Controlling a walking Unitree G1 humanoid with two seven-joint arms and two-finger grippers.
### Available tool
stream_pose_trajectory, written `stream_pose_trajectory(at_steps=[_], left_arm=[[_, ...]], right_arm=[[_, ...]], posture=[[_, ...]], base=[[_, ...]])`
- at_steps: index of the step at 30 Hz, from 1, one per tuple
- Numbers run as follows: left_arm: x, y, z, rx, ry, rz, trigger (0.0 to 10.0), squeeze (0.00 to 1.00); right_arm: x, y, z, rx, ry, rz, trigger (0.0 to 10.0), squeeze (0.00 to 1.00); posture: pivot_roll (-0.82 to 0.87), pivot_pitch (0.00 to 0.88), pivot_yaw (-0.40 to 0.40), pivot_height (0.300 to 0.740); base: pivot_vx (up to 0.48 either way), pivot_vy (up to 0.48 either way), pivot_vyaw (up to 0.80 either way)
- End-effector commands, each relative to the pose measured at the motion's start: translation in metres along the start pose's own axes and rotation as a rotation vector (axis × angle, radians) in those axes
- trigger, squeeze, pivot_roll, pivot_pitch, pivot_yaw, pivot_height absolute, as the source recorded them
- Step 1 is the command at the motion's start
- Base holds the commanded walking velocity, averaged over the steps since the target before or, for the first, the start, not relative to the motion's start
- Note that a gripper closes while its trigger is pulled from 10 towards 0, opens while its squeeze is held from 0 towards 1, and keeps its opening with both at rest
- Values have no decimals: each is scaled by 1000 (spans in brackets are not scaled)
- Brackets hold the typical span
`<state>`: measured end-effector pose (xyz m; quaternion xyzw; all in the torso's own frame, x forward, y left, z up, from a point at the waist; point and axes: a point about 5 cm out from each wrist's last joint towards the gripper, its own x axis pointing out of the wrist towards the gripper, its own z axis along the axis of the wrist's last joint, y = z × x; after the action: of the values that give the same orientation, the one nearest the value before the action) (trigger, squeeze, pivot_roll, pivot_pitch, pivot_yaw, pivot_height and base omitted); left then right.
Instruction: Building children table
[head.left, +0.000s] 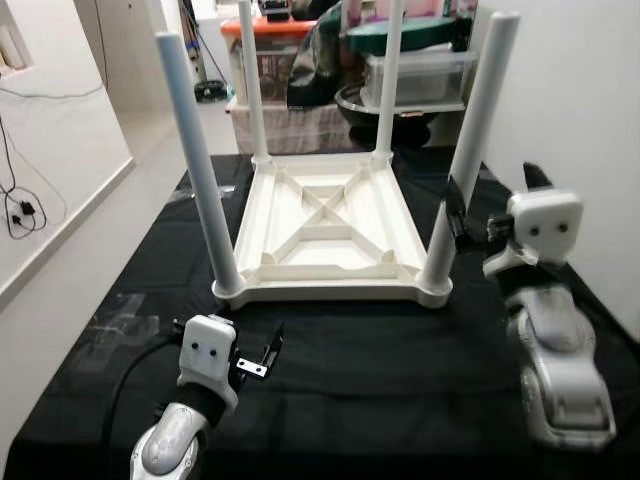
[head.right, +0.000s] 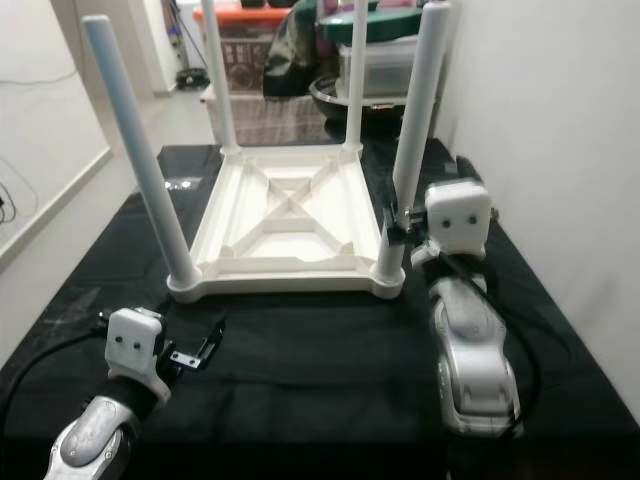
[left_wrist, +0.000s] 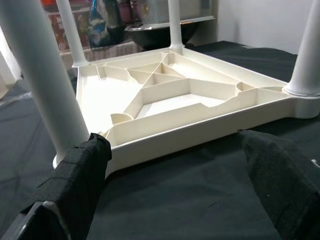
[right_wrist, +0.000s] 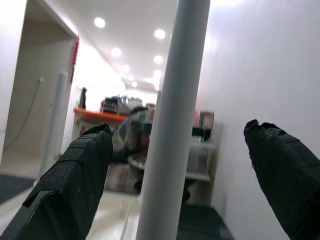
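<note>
Currently a white children's table (head.left: 330, 225) lies upside down on a black cloth (head.left: 380, 360), four legs pointing up; right gripper (head.right: 392, 232) sits at the near right leg (head.left: 470, 150), low down near the frame corner, fingers (right_wrist: 80, 175) spread apart with the leg standing between them, not clamped on it; left gripper (head.left: 262, 358) hovers above the cloth just in front of the near left corner, fingers (left_wrist: 75, 185) spread wide, holding nothing, pointing at the table's near edge; near left leg (head.left: 197, 160) stands just beyond it; plastic storage boxes (head.left: 415, 75) sit behind the table.
</note>
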<state>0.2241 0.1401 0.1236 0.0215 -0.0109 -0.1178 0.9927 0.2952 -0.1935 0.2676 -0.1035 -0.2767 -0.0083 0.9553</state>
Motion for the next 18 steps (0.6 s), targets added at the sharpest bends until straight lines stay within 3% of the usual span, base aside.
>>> stream_pose_trajectory(at_steps=[1, 8, 14, 18], left_arm=[[2, 3, -1, 9, 1, 14, 10000, 0], [8, 6, 1, 3, -10, 31, 10000, 0], [12, 4, 2, 8, -19, 18, 10000, 0], [12, 3, 2, 6, -20, 16, 10000, 0]], right_arm=[[0, 2, -8, 33, 35, 2, 10000, 0], [3, 8, -15, 78, 71, -28, 10000, 0], [31, 5, -11, 122, 62, -58, 10000, 0], [40, -2, -7, 124, 49, -75, 10000, 0]], posture=[[63, 0, -42, 740], [62, 0, -39, 740], [68, 0, -50, 740], [71, 0, -57, 740]], base=[[0, 0, 0], [0, 0, 0], [0, 0, 0], [0, 0, 0]])
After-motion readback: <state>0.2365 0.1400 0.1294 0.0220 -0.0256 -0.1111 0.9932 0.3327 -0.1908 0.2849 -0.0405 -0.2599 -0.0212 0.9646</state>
